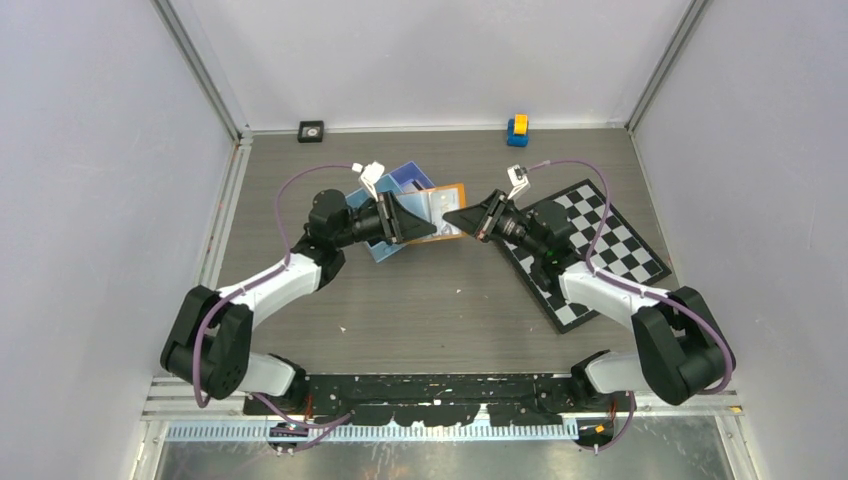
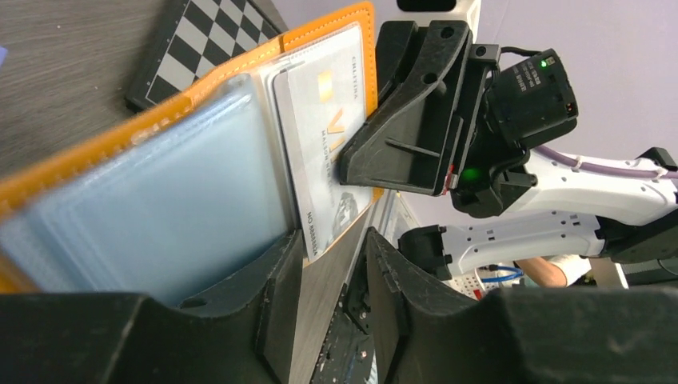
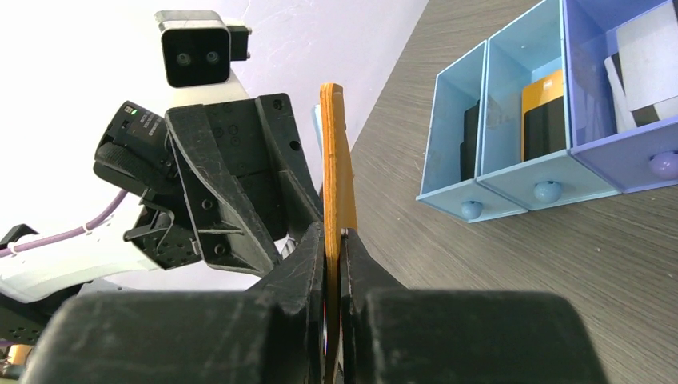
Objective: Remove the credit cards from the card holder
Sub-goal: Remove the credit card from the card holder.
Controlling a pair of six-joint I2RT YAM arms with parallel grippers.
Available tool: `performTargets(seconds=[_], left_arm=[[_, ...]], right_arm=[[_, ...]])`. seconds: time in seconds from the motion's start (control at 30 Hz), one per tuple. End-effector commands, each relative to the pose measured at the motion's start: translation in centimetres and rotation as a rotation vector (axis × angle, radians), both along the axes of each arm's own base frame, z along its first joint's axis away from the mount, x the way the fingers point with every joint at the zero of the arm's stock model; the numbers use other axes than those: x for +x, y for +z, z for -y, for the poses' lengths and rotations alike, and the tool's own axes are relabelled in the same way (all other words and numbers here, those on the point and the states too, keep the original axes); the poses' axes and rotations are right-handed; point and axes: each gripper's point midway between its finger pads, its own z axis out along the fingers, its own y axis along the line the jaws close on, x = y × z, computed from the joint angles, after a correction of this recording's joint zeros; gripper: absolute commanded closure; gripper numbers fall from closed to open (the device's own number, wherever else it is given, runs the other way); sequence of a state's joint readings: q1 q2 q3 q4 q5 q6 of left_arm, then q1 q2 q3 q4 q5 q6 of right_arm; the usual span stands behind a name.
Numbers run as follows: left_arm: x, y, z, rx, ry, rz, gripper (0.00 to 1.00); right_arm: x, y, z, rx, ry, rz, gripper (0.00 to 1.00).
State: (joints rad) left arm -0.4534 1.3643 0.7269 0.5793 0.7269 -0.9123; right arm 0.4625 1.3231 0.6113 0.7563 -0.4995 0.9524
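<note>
Enclosed bench cell, plain and evenly lit.
Pale grey-lilac walls (image 1: 440,60) on three sides, aluminium frame posts (image 1: 200,70) at the back corners; dark grey wood-grain tabletop (image 1: 420,300); soft diffuse light.

The holder (image 2: 96,150) stands open; a card (image 2: 324,136) juts from its sleeve; right gripper (image 2: 349,164) pinches its far edge; chessboard (image 2: 208,40) lies behind it.

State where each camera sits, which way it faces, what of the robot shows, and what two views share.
Top external: above, behind the bases, looking down; both arms, small orange folding card holder between them.
Left wrist: looks along its open left end effector at the holder's pale credit card.
Right wrist: looks along the right end effector clamping the holder's edge.
Both wrist views share the holder.
</note>
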Motion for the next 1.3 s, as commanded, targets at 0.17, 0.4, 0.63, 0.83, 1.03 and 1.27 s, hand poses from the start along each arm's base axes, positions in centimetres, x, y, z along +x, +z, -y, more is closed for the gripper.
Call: performTargets(seconds=[0.17,0.4,0.63,0.83,1.03,1.27], left_arm=[[-0.4,2.9,1.2,-0.105,-0.1,0.038,0.66],[-0.5,4.3,0.7,-0.193,-0.125,0.054,0.72],[-0.9,5.5,0.5,-0.279,-0.186,0.06,0.87],[-1.0,5.5,0.5,-0.273,-0.186,0.061,0.78],[-0.8,5.1,0.4,-0.248,-0.166,0.063,0.93],[0.7,3.8,-1.0,-0.208,-0.072,0.028,1.0]], right_arm=[[-1.3,3.6,-1.0,0.108,0.099,0.105,1.0],[-1.5,3.7,-1.2,0.127,0.121,0.105,1.0],[-1.4,3.4,-1.7,0.137,0.147,0.091,1.0],[-1.5,3.1,-2.3,0.134,0.169,0.079,0.99],[-1.8,3.4,-2.5,0.126,0.179,0.093,0.98],[-1.6,3.4,-1.9,0.113,0.132,0.093,0.71]])
